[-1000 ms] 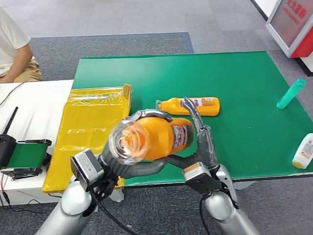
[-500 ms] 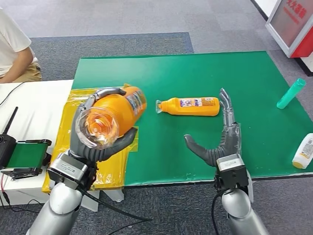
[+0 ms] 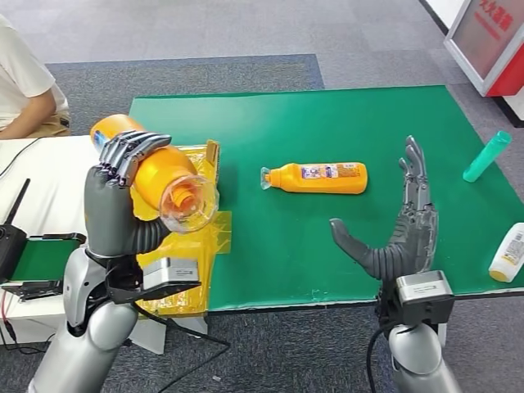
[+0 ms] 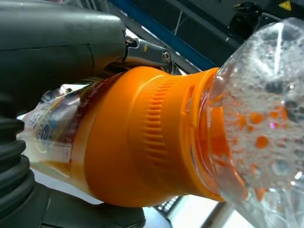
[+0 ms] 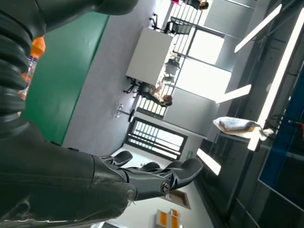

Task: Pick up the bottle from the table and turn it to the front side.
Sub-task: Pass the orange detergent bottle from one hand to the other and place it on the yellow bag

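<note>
Step in hand: I have the orange bottle (image 3: 162, 178) lifted off the bench (image 3: 371, 237) and I judge the turn to be under way — not finished, since its label still faces partly away from me.

- Left hand (image 3: 117, 196): wrapped around the bottle's body, dark fingers (image 3: 127, 151) curled over the top, thumb beneath. It holds the bottle above the yellow taped box (image 3: 155, 246) at the bench's left end, clear cap (image 3: 188, 205) pointing toward me.
- Right hand (image 3: 401, 229): released, fingers spread and raised, holding nothing, over the green mat near the front edge.
- Bottle: smooth glossy orange plastic, rounded shoulder with fine ribbing, printed label wrap, transparent domed cap with droplets inside. Slick surface; I expect it could slip in the grip while rolling.
- Second orange bottle (image 3: 318, 178): same kind, lying on its side mid-bench, untouched.
- Teal bottle (image 3: 487, 155) and white bottle (image 3: 508, 254): lying at the right edge.

Next move, as I judge it: roll the wrist until the label faces front, keeping a firm hold — then set down or present.
</note>
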You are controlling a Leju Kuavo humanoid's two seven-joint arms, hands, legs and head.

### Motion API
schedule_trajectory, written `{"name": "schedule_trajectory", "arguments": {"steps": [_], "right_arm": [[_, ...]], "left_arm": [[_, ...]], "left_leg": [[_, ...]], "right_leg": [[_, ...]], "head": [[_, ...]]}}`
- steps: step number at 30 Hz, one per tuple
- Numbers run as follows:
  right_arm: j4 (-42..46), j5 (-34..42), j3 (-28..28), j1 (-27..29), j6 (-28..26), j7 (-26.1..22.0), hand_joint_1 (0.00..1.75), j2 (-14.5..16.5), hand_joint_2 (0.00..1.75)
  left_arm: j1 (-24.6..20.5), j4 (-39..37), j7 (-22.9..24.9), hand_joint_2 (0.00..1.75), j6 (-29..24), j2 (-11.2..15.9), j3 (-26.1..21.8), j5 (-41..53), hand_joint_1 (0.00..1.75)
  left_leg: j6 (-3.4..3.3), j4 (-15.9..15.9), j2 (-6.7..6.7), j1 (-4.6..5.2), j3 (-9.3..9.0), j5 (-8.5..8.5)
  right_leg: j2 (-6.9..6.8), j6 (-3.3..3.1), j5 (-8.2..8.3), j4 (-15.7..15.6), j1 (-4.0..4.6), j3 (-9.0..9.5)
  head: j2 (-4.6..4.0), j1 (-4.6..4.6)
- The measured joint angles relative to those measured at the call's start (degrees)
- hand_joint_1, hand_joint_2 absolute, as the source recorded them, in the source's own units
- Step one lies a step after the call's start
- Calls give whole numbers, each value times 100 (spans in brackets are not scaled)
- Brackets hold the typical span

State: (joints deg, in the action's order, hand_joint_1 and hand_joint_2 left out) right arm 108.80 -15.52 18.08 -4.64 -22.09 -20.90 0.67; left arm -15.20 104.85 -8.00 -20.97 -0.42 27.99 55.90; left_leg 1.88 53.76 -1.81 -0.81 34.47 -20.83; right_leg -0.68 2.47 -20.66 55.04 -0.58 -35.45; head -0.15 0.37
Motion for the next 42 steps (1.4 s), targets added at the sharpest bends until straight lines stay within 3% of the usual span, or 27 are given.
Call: {"name": "schedule_trajectory", "arguments": {"steps": [1, 8, 17, 23, 34, 42], "right_arm": [[73, -17, -20, 2, 7, 16, 0, 8, 175], [541, -56, -219, 8, 129, 62, 0, 61, 175], [787, -44, -291, -14, 381, 101, 0, 127, 175], [857, -40, -291, -21, 403, 89, 0, 153, 175], [995, 91, -299, -19, 407, -55, 0, 156, 175], [1317, 175, -508, 51, 342, -225, 0, 156, 175]], "left_arm": [[-18, -38, 73, 0, 14, 26, -15, 159, 175], [-301, -903, 732, 0, 649, 225, -15, 1511, 175], [-832, -2773, 828, 0, 1427, 300, 131, 1744, 175], [-994, -3560, 831, 0, 1516, 276, 234, 1750, 175], [-1125, -4325, 682, 0, 1643, 267, 313, 1596, 175], [-1142, -5328, 809, 0, 1465, 182, 287, 1478, 175]], "left_leg": [[0, 0, 0, 0, 0, 0], [-1, 0, 0, 2, 1, 1], [1, 0, -1, 2, 2, 4], [1, 0, -1, 2, 3, 3], [1, 0, -1, 2, 4, 3], [1, 0, -1, 2, 5, 2]], "right_leg": [[0, 0, 0, 0, 0, 0], [0, 1, 3, 0, -1, -2], [1, -3, 7, 0, -1, -5], [1, -3, 7, 1, -1, -6], [2, -3, 6, 1, -1, -7], [1, -3, 6, 1, -1, -7]], "head": [[0, 1], [0, 1], [0, 2], [0, 2], [0, 1], [0, 1]]}}
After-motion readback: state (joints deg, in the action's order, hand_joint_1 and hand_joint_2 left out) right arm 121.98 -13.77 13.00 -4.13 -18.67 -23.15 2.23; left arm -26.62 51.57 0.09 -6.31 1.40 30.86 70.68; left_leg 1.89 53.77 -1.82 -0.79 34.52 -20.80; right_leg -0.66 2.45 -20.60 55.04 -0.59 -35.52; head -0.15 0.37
